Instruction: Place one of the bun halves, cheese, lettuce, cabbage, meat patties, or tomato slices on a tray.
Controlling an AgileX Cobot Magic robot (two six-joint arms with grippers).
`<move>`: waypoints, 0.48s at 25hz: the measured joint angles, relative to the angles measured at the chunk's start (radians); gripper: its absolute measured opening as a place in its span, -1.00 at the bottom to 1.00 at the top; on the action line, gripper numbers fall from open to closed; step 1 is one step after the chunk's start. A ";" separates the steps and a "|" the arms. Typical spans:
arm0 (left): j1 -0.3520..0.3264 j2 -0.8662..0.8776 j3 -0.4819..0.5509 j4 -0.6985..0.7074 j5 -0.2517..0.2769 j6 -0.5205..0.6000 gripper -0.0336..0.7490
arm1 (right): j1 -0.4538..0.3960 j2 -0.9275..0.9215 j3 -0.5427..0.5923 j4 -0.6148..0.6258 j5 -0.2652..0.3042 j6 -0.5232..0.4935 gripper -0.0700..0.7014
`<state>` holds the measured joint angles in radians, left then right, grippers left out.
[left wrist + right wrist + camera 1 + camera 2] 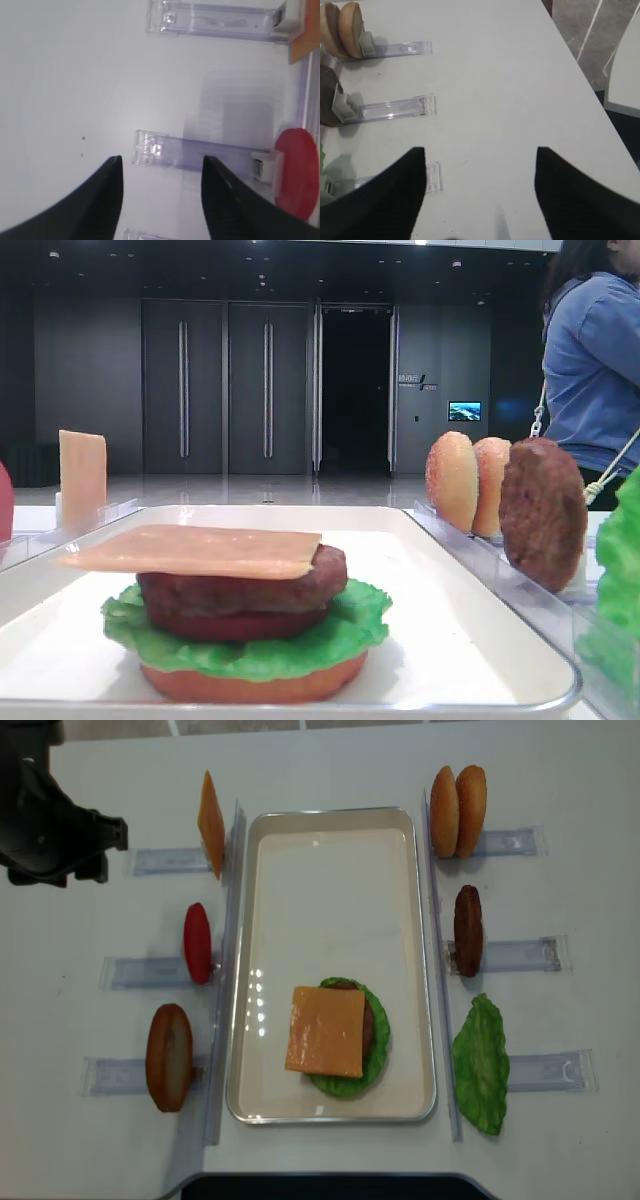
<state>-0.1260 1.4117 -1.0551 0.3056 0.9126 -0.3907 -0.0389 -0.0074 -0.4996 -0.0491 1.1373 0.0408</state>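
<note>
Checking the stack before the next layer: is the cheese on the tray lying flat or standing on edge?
Flat. The cheese lies spread on top of the patty, over lettuce, inside the tray.

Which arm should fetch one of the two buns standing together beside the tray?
Probably the right. The two buns stand on its side of the tray, in sight ahead of the open right hand. The left hand hovers across the tray, near the upright cheese.
</note>
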 joint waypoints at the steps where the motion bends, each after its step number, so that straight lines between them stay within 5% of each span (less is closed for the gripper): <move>1: 0.013 0.000 0.000 0.000 0.012 0.003 0.08 | 0.000 0.000 0.000 0.000 0.000 0.000 0.41; 12: 0.033 -0.037 0.020 -0.006 0.092 0.034 0.08 | 0.000 0.000 0.000 0.000 0.000 0.000 0.41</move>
<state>-0.0927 1.3744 -1.0354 0.2996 1.0045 -0.3564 -0.0389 -0.0074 -0.4996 -0.0491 1.1373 0.0408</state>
